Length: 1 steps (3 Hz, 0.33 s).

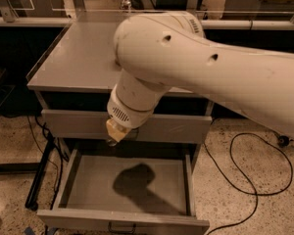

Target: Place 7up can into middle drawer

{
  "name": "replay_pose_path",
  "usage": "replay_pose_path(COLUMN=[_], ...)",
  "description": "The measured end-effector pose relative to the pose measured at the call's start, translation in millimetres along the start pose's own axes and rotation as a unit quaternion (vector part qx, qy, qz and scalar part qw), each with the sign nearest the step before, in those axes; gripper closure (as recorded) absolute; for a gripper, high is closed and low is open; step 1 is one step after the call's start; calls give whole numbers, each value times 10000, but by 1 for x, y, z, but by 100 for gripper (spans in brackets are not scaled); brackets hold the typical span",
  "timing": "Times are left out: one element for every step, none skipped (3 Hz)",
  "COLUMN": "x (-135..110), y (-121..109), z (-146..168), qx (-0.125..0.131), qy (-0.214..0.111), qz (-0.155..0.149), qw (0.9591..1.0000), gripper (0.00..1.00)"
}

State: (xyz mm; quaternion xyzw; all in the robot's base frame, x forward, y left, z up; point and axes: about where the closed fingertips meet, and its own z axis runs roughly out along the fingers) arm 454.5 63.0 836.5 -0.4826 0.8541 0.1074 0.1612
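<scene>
gripper [116, 130] hangs above rear edge of open middle drawer [85, 192]; whether open or closed, cannot tell. 7up can not visible. risk: release this near rear edge, can bounces or falls outside.

The thick cream arm [201, 67] enters from the right edge and sweeps leftwards across the view, filling about a third of the upper half. At a rounded joint left of centre it bends downwards into a short cylindrical wrist [132, 102] with a vented band. The tool [116, 130] sits at the wrist's lower end, a small tan tip pointing down and slightly left, hanging above the back of the open middle drawer [81, 192]
</scene>
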Motion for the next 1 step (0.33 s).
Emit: replay_pose_path(x=[6], y=[-1], z=[2], qx=[-7], qy=[47], qz=[32], qw=[10000], gripper=[82])
